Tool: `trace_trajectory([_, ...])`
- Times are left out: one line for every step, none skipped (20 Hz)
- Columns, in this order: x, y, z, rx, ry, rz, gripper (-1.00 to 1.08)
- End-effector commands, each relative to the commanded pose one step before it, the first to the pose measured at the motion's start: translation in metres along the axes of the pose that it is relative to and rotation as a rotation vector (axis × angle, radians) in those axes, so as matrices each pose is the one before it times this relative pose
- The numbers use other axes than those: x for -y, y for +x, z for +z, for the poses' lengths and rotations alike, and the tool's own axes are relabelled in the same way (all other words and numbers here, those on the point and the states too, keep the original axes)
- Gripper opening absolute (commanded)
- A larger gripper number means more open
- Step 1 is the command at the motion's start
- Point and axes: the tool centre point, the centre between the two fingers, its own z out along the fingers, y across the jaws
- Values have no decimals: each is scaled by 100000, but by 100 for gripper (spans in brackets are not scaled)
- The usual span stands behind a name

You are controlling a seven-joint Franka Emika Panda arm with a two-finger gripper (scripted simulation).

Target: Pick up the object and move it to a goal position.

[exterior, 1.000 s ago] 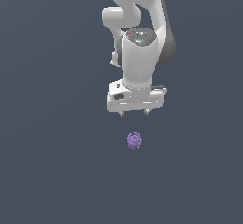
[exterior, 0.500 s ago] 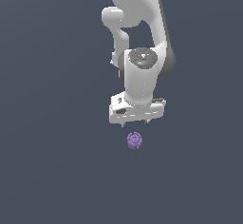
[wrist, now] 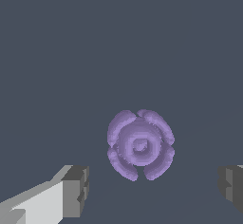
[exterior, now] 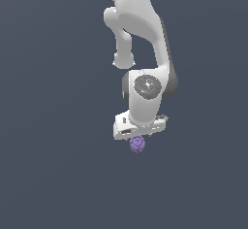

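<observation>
The object (exterior: 137, 144) is a tiny light-purple knobbly round item with concentric rings on top, lying on the dark grey floor. In the exterior view the white gripper (exterior: 139, 135) sits directly above it, its lower edge just over the object's top. In the wrist view the object (wrist: 140, 144) lies between the two fingers, one grey-tipped fingertip (wrist: 76, 191) on one side and the other fingertip (wrist: 231, 185) on the far side. The jaws stand wide apart, touching nothing. The gripper (wrist: 154, 188) is open and empty.
The white arm (exterior: 140, 39) rises from the gripper to the top of the exterior view. The floor (exterior: 53, 126) is a plain dark grey surface with no other objects in view.
The gripper has come down over the object, from well above it to just over its top, and the wrist has turned. The object has not moved.
</observation>
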Motion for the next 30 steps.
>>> trace_trajectory([-8,307,833,611,-40,-1031,100])
trace_trajectory([2,71,245,196,-3,-276,100])
trace_trajectory([1,58,201,160,-2,-225,100])
trace_trajectory([-3,43,153,120,-1,-169,100])
trace_trajectory([1,32,112,90,-1,-126,100])
trace_trajectory([4,20,69,57,0,-80,100])
trace_trajectory([-17,2,10,0,0,0,100])
trace_trajectory([21,-69,-63,14,20,136,100])
trace_trajectory([-1,0,42,0,0,0,100])
trace_trajectory([-3,-1,124,0,0,0,100])
trace_trajectory([-5,-2,206,0,0,0,100])
trace_trajectory([-6,-4,288,0,0,0,100])
trace_trajectory([-8,-6,369,0,0,0,100])
trace_trajectory([39,-2,449,2,-10,-68,100])
trace_trajectory([-11,-13,527,0,0,0,100])
trace_trajectory([-12,-17,602,0,0,0,100])
trace_trajectory([36,-13,629,1,-9,-68,100])
trace_trajectory([-11,-16,545,0,0,0,100])
trace_trajectory([-9,-10,455,0,0,0,100])
trace_trajectory([-8,-2,365,0,0,0,100])
trace_trajectory([-7,7,276,0,0,0,100])
trace_trajectory([-6,18,186,0,0,0,100])
trace_trajectory([-5,30,96,0,0,0,100])
trace_trajectory([-4,41,7,0,0,0,100])
trace_trajectory([-3,41,-58,0,0,0,100])
trace_trajectory([-1,14,-28,0,0,0,100])
trace_trajectory([0,0,0,0,0,0,-100])
trace_trajectory([0,0,0,0,0,0,-100])
trace_trajectory([0,0,0,0,0,0,-100])
trace_trajectory([0,0,0,0,0,0,-100])
